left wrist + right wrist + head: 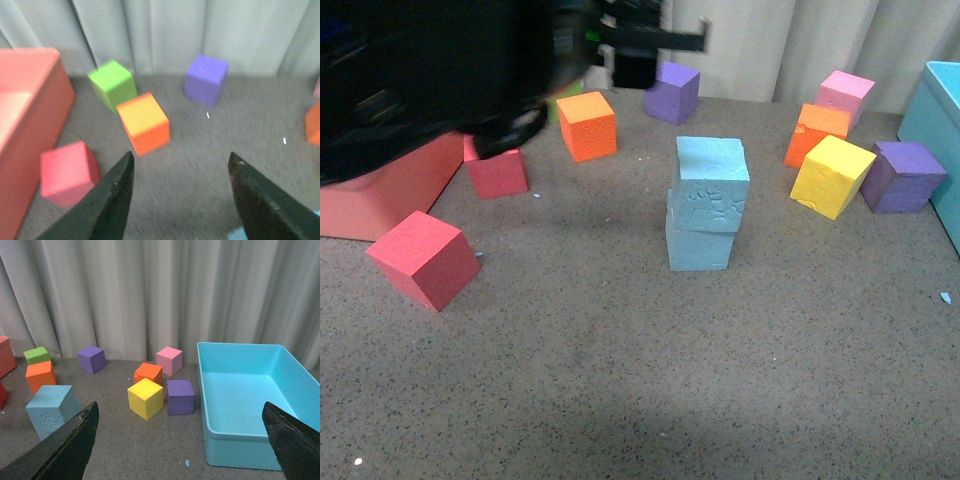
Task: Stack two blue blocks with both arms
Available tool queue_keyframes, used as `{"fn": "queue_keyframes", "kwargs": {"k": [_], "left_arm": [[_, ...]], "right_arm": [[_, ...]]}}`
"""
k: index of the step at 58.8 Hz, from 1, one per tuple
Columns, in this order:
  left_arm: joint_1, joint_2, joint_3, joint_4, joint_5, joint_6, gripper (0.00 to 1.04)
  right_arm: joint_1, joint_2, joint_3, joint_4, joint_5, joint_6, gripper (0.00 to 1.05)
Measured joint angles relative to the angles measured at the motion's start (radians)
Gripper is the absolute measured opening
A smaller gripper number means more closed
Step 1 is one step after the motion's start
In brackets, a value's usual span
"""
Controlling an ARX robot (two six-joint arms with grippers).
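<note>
Blue blocks: one blue block sits on the other, the upper one twisted a little and hanging slightly off to the right; the stack stands mid-table with open carpet all round. The right wrist view catches the top block too.
Left gripper: a big black blur fills the upper left of the front view, up off the table and well apart from the stack. In its own wrist view the gripper has its jaws about half open with nothing between them, just speckled carpet.
Right gripper: seen only in its own wrist view, fingers far apart at either edge, gripping nothing.
Near the left gripper: orange cube, green cube, purple cube, red cube, and the pink bin alongside.
Right side: yellow cube tilted, orange cube touching it from behind, pink cube further back, purple cube just beside the yellow one, teal bin at the edge.
Front left: a red cube on its own.
</note>
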Motion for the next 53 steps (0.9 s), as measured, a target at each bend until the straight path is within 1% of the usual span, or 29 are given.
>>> {"fn": "queue_keyframes", "kwargs": {"k": [2,4,5,10,16,21,26,38,53], "left_arm": [[0.031,-0.051,-0.098,0.175,0.022,0.019,0.43],[0.053,-0.097,-0.157,0.241,0.037,0.027,0.38],[0.06,-0.113,-0.175,0.256,0.042,0.031,0.36],[0.117,-0.236,-0.323,0.315,0.086,0.048,0.2],[0.163,-0.288,-0.459,0.375,0.146,0.052,0.04],[0.21,-0.355,-0.572,0.378,0.205,0.06,0.04],[0.244,-0.431,-0.624,0.37,0.232,0.063,0.04],[0.321,-0.597,-0.731,0.306,0.298,0.065,0.04],[0.381,-0.8,-0.812,0.187,0.365,0.067,0.04]], "right_arm": [[0.0,0.0,0.0,0.0,0.0,0.0,0.95],[0.0,0.0,0.0,0.0,0.0,0.0,0.95],[0.0,0.0,0.0,0.0,0.0,0.0,0.95],[0.0,0.0,0.0,0.0,-0.003,0.0,0.95],[0.0,0.0,0.0,0.0,-0.003,0.0,0.95],[0.0,0.0,0.0,0.0,-0.002,0.0,0.95],[0.0,0.0,0.0,0.0,-0.002,0.0,0.95],[0.0,0.0,0.0,0.0,-0.003,0.0,0.95],[0.0,0.0,0.0,0.0,-0.002,0.0,0.95]]}}
